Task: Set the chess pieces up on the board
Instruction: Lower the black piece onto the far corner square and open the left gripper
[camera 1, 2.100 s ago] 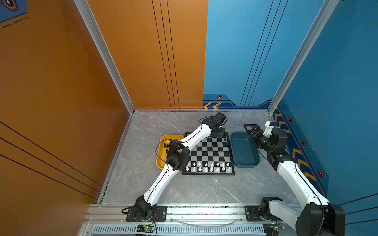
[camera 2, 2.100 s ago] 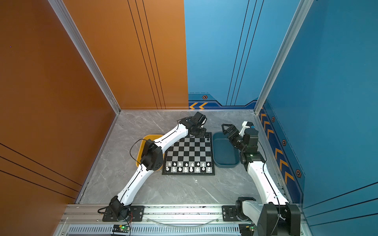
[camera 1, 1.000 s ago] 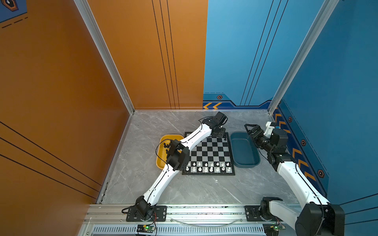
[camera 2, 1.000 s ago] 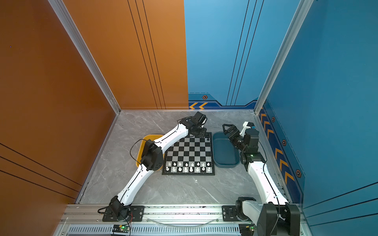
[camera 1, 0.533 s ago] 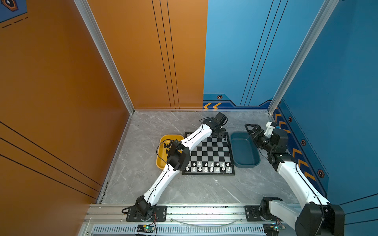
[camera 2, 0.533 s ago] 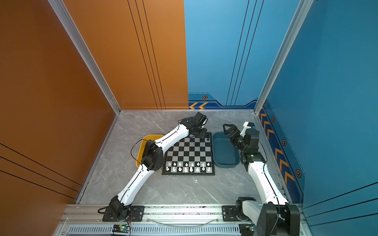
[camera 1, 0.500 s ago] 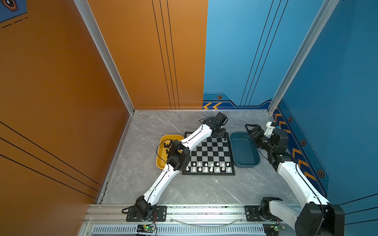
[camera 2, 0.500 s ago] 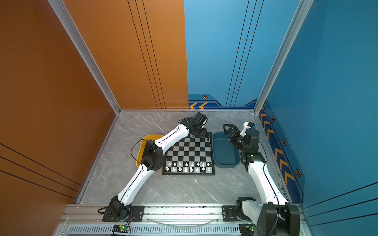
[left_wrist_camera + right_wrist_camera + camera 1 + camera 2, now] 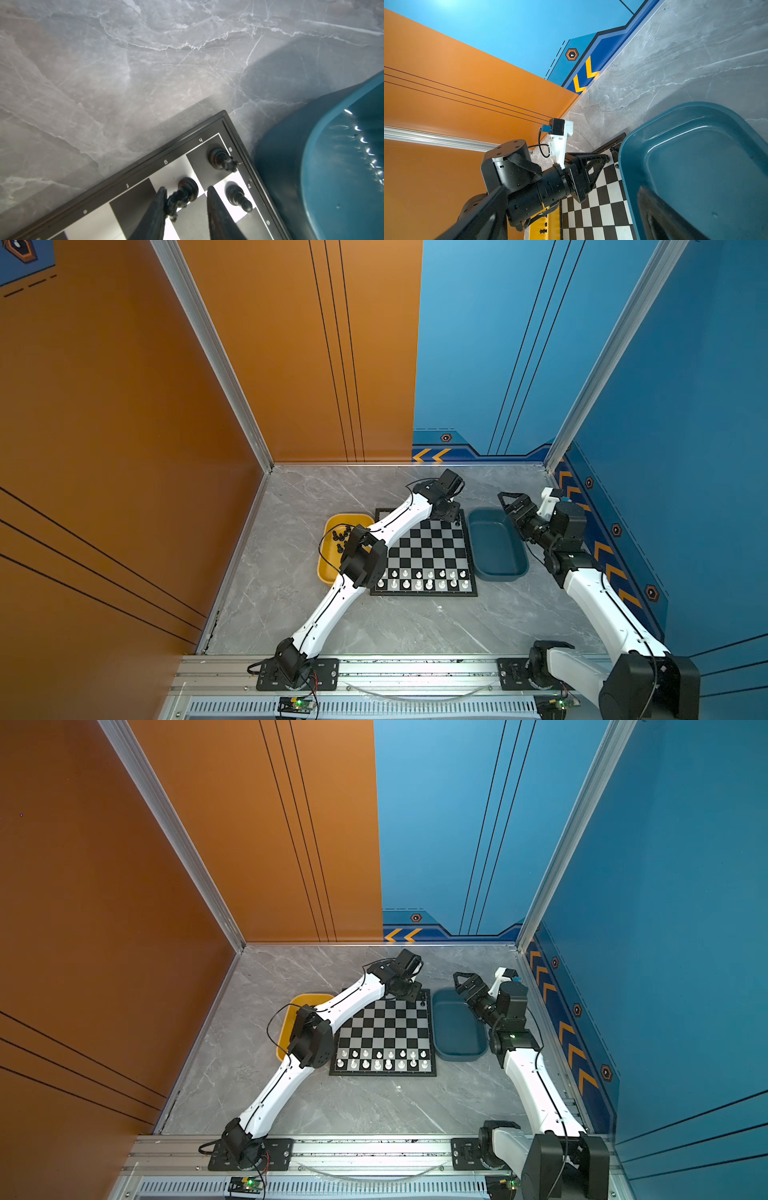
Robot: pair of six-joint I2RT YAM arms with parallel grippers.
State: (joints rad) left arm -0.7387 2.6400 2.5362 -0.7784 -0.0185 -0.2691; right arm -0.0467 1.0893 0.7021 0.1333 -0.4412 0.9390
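Left hand unmoved over board | part-open | finger touches black knight

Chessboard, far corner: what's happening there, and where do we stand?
The left gripper is at the far right corner of the board, jaws apart around a black knight on the back row, not clamped on it. A black rook and pawn stand beside it. The white pieces fill the two near rows. More black pieces lie in the yellow tray. The right gripper hovers open by the far end of the blue tray.
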